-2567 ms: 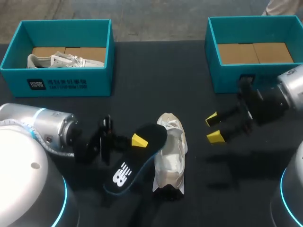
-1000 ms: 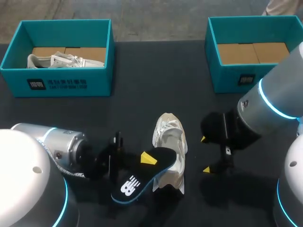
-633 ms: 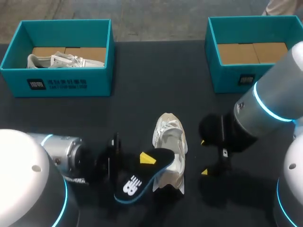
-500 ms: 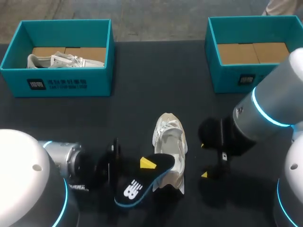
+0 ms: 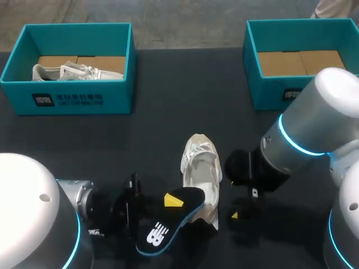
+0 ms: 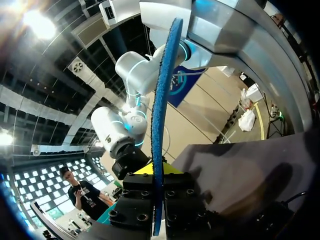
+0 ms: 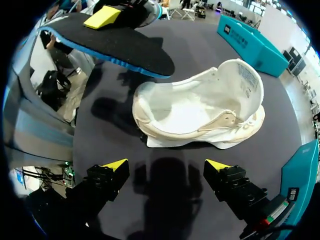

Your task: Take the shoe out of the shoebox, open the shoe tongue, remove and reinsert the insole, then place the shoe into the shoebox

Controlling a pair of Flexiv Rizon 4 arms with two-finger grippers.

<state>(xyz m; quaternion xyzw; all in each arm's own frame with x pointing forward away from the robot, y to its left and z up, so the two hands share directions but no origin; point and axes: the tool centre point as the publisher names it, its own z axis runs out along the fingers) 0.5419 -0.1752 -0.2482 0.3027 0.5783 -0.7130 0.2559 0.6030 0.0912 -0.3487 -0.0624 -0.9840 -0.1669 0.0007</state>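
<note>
Clamping insole (image 5: pixel 157 232), left tool (image 5: pixel 171 200) beside shoe (image 5: pixel 201 174); right tool (image 7: pixel 170 165) spread, shoe just ahead.

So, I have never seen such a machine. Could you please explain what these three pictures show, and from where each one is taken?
It is a robot with two arms at a black table. One picture looks down from above. The two round ones come from a camera on each wrist. The left hand is shut on a dark insole. The right hand is open and empty, close to a white shoe that lies on the table. At the far side stand two teal boxes. The left box holds another shoe. The right box shows only cardboard inside.
</note>
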